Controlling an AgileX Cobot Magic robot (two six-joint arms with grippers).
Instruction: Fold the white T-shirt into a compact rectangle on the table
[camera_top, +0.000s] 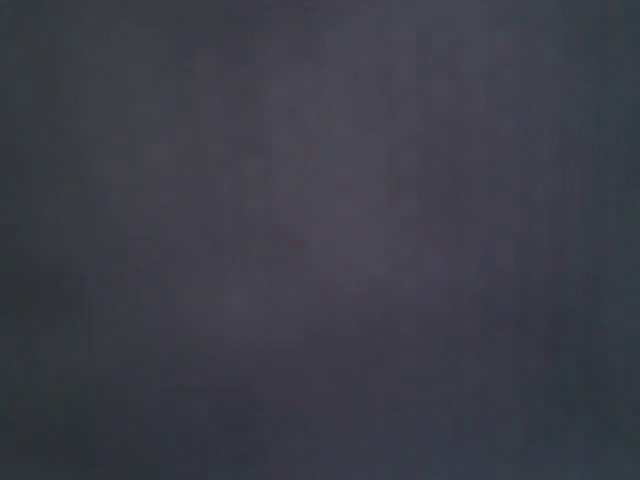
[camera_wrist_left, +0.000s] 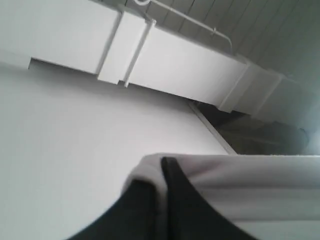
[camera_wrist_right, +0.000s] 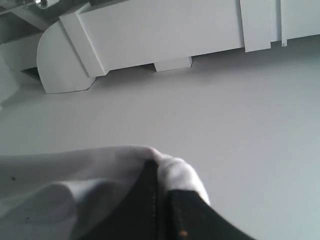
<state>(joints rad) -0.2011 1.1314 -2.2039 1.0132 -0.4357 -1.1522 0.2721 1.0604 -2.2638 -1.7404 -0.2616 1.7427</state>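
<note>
In the left wrist view my left gripper (camera_wrist_left: 161, 170) is shut on a fold of the white T-shirt (camera_wrist_left: 250, 185). The cloth wraps over the black fingertips and stretches away in a taut band. My right gripper (camera_wrist_right: 161, 172) is likewise shut on a bunched edge of the white T-shirt (camera_wrist_right: 75, 170), which hangs off to one side. Both wrist cameras point up and away, so the table is out of view. The exterior view is a uniform dark grey blur that shows no object.
Behind the held cloth are a plain white wall (camera_wrist_left: 75, 150) and a boxy white duct (camera_wrist_left: 175, 55) high up. The same kind of white duct (camera_wrist_right: 165, 35) shows in the right wrist view. A dark opening (camera_wrist_left: 250, 125) lies beside the wall.
</note>
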